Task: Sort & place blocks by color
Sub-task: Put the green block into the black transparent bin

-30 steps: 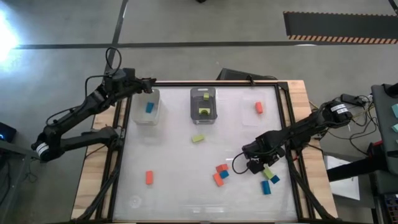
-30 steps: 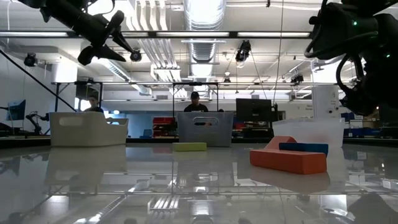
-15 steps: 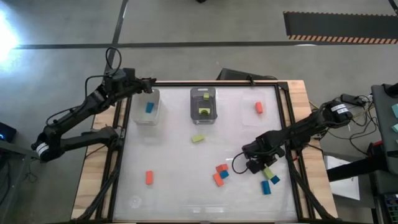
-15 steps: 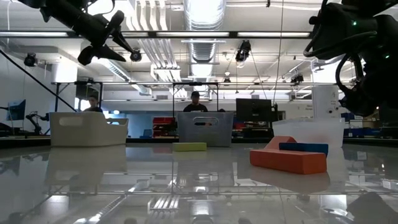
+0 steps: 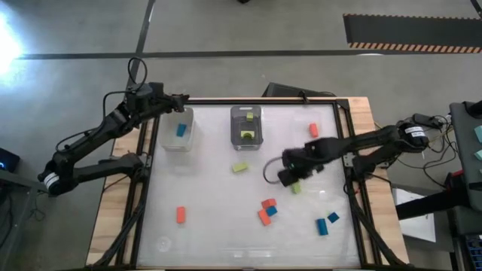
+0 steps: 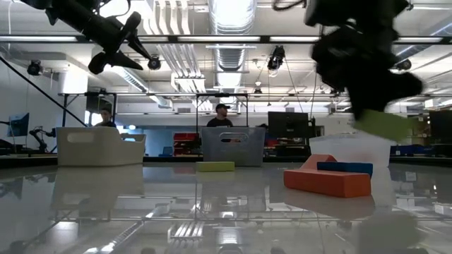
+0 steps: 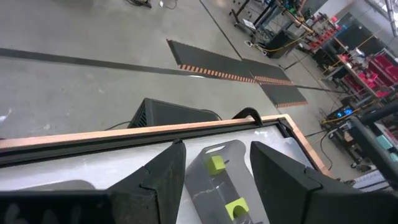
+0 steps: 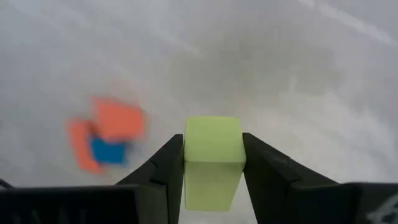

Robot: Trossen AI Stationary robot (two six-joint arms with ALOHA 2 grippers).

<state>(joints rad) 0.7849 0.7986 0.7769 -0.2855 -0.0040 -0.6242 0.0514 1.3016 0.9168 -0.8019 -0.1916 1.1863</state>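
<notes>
Since a second ago, the right gripper point(image 5: 292, 181) has been carried away from the near-right corner of the table toward its middle, and the small lime-green rectangular block point(image 8: 212, 149) has been lifted along with it. That block is clamped between the two dark fingers point(image 8: 163, 168), which are closed just to its width, and it is held clear of the glossy white table top point(image 5: 211, 226) (its underside hangs free in the low view point(image 6: 385, 125)). Below and beyond it, two orange-red blocks point(image 5: 266, 211) and a small blue block point(image 5: 272, 211) are seen lying touching in a cluster. Two more blue blocks point(image 5: 325, 222) are left near the right edge, one orange-red block point(image 5: 181, 215) lies alone at the near left, and another lime-green block point(image 5: 240, 168) lies flat near the centre. At the far side, a clear plastic bin point(image 5: 175, 129) holds a blue block, a grey bin point(image 5: 246, 126) holds two lime-green blocks, and a third clear bin point(image 5: 312, 139) holds an orange-red one. The left gripper point(image 7: 214, 180) is held above the far-left bin, its fingers parted and empty.
</notes>
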